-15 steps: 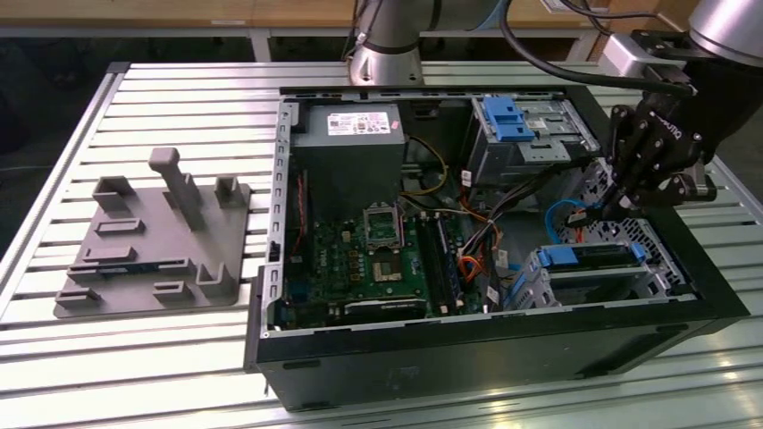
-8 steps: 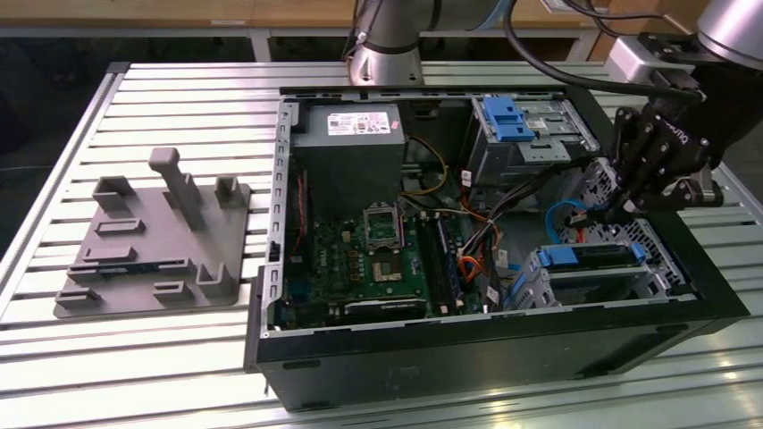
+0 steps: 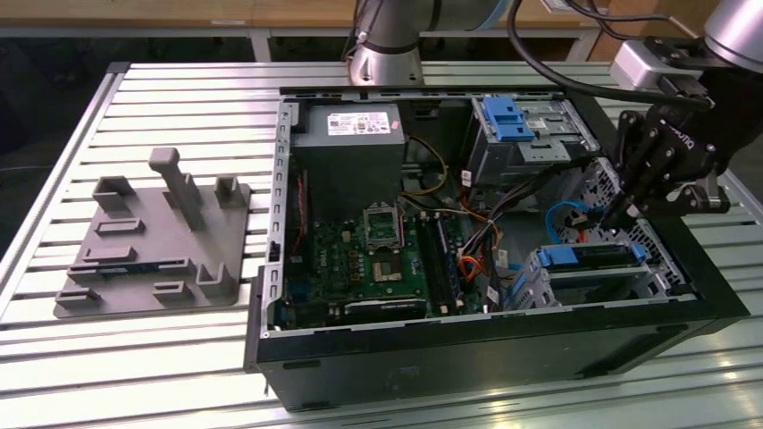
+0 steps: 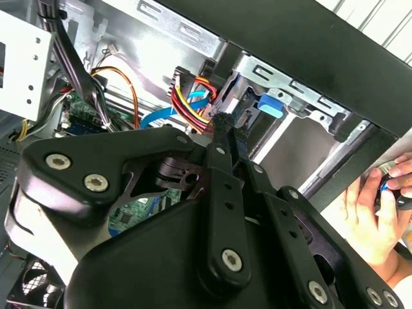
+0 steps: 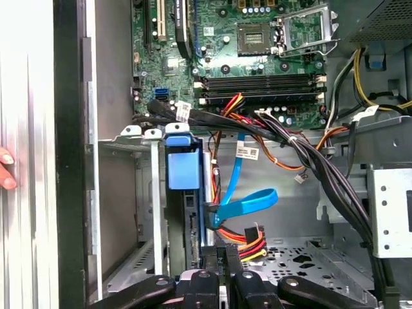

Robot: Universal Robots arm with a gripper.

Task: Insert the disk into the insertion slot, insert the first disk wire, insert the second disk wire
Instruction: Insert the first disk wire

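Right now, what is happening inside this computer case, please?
A robot arm's tool reaches down into the open black computer case. The disk in its blue carrier sits in the insertion slot. The tool's tip is at the red and yellow wires and the blue cable beside the disk. A person's hand is outside the case.

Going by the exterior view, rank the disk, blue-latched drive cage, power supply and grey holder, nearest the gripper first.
1. Disk, in its bay right beside the gripper.
2. Drive cage, at the case's far end.
3. Power supply, toward the exterior view's left.
4. Grey holder, outside the case on the table.
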